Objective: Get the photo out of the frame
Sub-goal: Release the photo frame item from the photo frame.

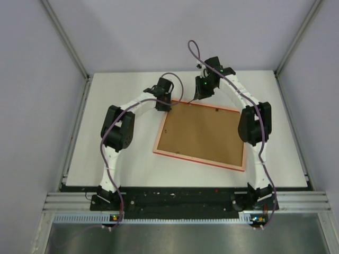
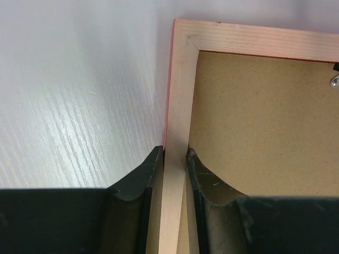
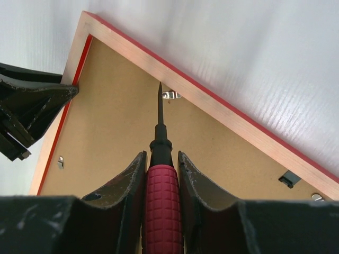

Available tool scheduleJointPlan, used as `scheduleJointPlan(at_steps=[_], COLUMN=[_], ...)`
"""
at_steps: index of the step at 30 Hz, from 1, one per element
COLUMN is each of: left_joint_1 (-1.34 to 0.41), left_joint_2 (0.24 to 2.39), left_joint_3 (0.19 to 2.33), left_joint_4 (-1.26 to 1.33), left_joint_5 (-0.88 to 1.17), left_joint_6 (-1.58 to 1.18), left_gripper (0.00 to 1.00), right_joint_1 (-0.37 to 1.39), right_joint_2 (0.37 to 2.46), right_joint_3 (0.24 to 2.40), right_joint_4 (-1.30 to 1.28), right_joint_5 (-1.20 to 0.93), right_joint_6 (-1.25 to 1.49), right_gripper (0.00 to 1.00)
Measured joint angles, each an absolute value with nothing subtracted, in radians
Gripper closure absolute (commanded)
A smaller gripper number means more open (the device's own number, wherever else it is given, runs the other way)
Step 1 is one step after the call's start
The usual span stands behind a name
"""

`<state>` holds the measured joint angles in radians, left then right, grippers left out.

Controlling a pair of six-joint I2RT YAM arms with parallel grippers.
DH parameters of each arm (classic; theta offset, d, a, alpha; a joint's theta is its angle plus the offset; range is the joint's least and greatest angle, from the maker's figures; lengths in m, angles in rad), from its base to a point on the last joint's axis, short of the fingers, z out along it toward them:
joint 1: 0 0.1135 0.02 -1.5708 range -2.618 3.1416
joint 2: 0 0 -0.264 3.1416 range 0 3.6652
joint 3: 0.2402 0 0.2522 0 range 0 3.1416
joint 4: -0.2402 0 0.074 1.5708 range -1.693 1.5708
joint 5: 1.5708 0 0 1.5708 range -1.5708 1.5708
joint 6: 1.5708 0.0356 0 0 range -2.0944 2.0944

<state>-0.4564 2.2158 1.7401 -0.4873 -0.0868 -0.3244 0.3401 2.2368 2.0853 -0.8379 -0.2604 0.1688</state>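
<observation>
The frame lies face down on the white table, its brown backing board up inside a pale wood rim with a red outer edge. The photo is hidden under the backing. My left gripper is shut on the frame's left rail near the far-left corner. My right gripper is shut on a red-handled screwdriver. The screwdriver's thin shaft points at a small metal tab by the far rail. In the top view the left gripper and the right gripper both stand at the frame's far edge.
More retaining tabs sit on the backing: one at the left rail, a black clip and a metal one along the far rail. The white table is walled by grey panels. The left fingers show in the right wrist view.
</observation>
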Motion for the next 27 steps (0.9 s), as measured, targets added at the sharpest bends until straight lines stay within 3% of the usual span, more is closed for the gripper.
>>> scheduleJointPlan(at_steps=[16, 27], left_joint_1=[-0.459, -0.462], left_joint_2=[2.209, 2.209], left_joint_3=[1.728, 1.728], left_joint_4=[-0.479, -0.479], left_joint_5=[-0.091, -0.105], left_joint_6=[-0.319, -0.319], left_gripper=[1.0, 1.0], right_joint_1=[0.305, 0.208], right_joint_2=[2.239, 2.275], right_joint_3=[2.089, 2.046], right_joint_4=[-0.855, -0.869], right_joint_5=[-0.261, -0.46], right_joint_6=[0.2, 0.317], right_gripper=[1.0, 1.0])
